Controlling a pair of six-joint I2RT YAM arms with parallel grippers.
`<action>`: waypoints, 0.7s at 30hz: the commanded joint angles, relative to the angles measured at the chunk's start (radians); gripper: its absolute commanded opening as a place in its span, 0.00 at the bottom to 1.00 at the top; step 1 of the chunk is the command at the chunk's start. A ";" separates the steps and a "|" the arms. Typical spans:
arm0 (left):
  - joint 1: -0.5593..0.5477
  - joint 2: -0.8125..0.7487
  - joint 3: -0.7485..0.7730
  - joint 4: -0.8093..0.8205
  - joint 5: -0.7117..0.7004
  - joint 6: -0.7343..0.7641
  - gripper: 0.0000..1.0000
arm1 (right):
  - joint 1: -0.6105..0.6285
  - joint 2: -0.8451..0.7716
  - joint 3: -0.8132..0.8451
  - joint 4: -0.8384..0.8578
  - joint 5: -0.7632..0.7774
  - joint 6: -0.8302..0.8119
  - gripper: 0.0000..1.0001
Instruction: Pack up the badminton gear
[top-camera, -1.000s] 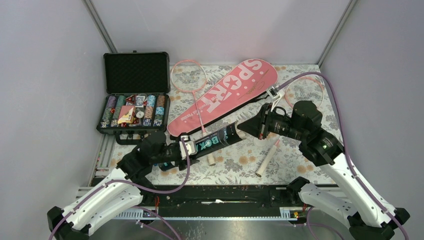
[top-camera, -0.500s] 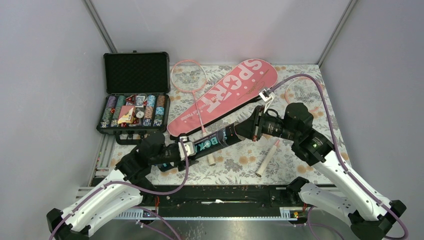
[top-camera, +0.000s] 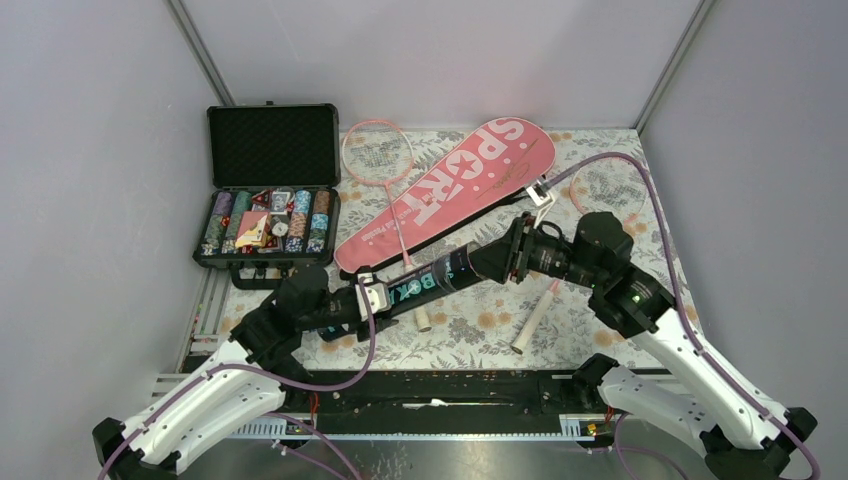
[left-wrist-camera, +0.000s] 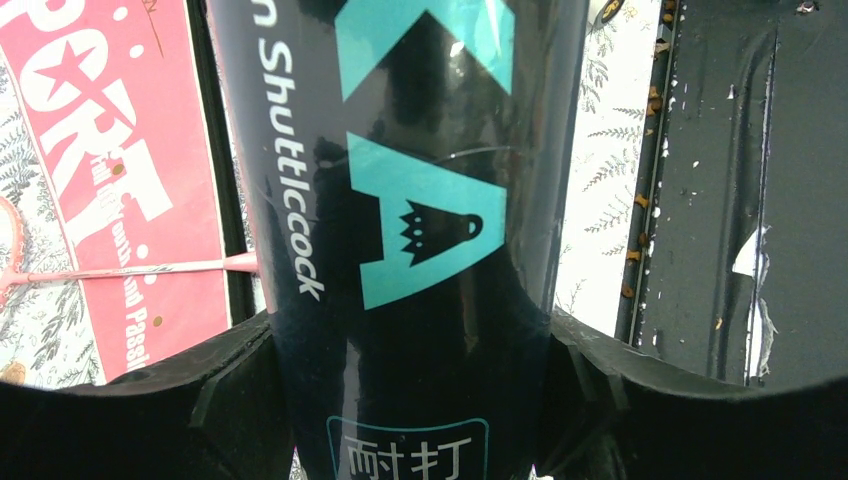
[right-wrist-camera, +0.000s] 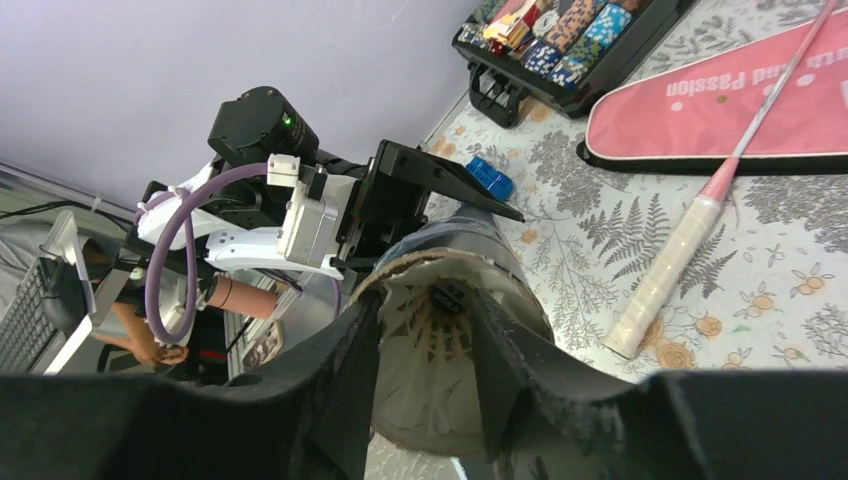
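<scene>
My left gripper (top-camera: 383, 293) is shut on the long black tube with teal lettering (top-camera: 432, 281), holding it off the table; the left wrist view shows the tube (left-wrist-camera: 400, 200) filling the gap between both fingers. My right gripper (top-camera: 482, 262) is at the tube's open end. In the right wrist view its fingers (right-wrist-camera: 425, 330) stand apart inside the mouth, open, with a white shuttlecock (right-wrist-camera: 420, 375) between them in the tube. The pink bag (top-camera: 450, 190) lies behind. One racket (top-camera: 378, 152) lies across the bag, and a second racket (top-camera: 610, 185) is at the right.
An open black case of poker chips (top-camera: 268, 190) stands at the back left. The blue far end of the held tube shows near the left arm. A white racket handle (top-camera: 530, 318) lies under my right arm.
My right gripper has moved left to the tube's mouth, and its fingers have parted from shut to open. The left arm and tube have stayed put.
</scene>
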 joint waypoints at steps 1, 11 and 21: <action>-0.003 -0.020 0.029 0.125 0.005 0.008 0.38 | 0.004 -0.073 0.050 -0.051 0.105 -0.011 0.48; -0.003 -0.014 0.027 0.129 0.002 0.011 0.38 | 0.005 -0.123 0.152 -0.233 0.235 -0.099 0.74; -0.003 -0.048 0.006 0.159 0.055 0.008 0.38 | 0.005 -0.045 0.139 -0.281 0.244 -0.138 0.69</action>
